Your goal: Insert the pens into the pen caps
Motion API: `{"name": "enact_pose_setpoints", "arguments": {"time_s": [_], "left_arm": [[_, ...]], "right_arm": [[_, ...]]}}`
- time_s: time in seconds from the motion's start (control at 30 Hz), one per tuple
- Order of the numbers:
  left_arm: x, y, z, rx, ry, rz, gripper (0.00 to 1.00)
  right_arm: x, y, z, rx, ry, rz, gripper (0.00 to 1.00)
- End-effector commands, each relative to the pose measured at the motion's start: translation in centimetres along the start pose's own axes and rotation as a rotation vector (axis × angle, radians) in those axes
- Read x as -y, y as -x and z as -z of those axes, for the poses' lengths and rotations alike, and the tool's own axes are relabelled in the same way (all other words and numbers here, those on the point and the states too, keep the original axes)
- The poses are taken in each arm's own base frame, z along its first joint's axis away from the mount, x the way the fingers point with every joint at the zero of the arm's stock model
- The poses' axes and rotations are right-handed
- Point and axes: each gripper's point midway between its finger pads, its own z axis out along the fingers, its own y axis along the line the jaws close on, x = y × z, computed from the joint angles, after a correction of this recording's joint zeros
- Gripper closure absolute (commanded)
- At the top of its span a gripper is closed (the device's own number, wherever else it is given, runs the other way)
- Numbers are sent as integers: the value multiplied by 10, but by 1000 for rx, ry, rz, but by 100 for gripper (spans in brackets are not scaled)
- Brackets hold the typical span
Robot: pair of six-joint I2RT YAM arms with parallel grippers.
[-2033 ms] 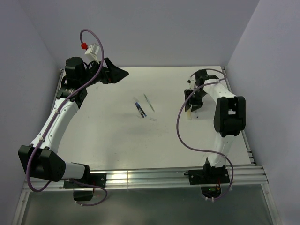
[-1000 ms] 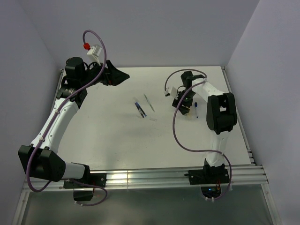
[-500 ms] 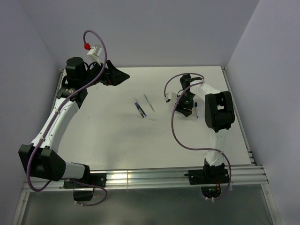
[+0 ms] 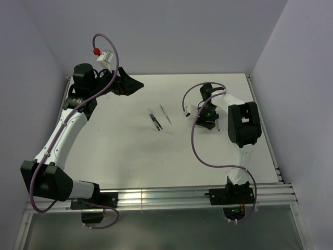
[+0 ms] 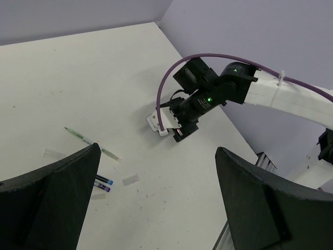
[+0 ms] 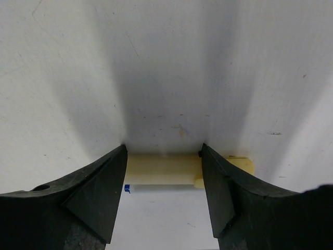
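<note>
Two dark blue pens [image 4: 155, 121] and a thin pale pen [image 4: 165, 113] lie side by side mid-table, with a translucent pen cap [image 4: 169, 133] just in front of them. My right gripper [image 4: 205, 120] is down at the table, right of the pens. In the right wrist view a pale yellow cap [image 6: 164, 168] lies crosswise between the tips of my right gripper [image 6: 163, 147]. Its right end runs on behind the right finger. A thin whitish stick [image 6: 158, 187] with a blue mark lies against it. My left gripper [image 4: 131, 83] hangs high at the back left, wide open and empty.
A whitish pen [image 4: 219, 122] with a blue end lies right of the right gripper. The left wrist view shows the pale pen [image 5: 91, 143], the blue pens [image 5: 103, 183] and the translucent cap [image 5: 130, 179]. Walls stand at the back and right edges. A metal rail [image 4: 171, 197] runs along the near edge.
The right gripper has turned and come down to the table, the pale yellow cap that hung from it now lying at its tips. The left arm has not moved.
</note>
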Motion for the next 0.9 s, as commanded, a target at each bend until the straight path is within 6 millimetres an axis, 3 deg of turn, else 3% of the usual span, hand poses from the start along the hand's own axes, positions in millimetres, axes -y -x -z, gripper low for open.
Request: {"name": "enact_pose_setpoints", "arguments": {"time_s": [0.0,0.13,0.23,0.33,0.4,0.47,0.5,0.57,0.6,0.73,0.87], "left_arm": [[6,12,2,29,-5,-51,2],[7,14,4,33,0,-57,2],[4,12,4,31,11,-63,2],[-2,12,6,24,57,-61,3],[-9,21,7,36,109,-97,3],[-16,23,12,39,149,-113,3],[-19,26,16,52,172,-118,3],[-30,25,21,57,211,-115,3],[-35,26,24,64,237,-110,3],[-57,25,32,50,320,-82,1],[-77,26,31,49,402,-37,0]], "right_arm": [[-1,-20,-6,-59,2,17,34],[-2,-24,-5,-72,0,21,34],[5,-9,7,-8,-36,-18,34],[18,22,34,115,-101,-104,35],[35,55,67,246,-166,-156,35],[44,78,88,339,-181,-328,36],[61,94,111,401,-228,-380,37],[68,112,120,462,-200,-581,41],[78,127,138,511,-223,-615,43],[75,170,142,570,-162,-790,46],[61,204,114,519,-134,-788,49]]}}
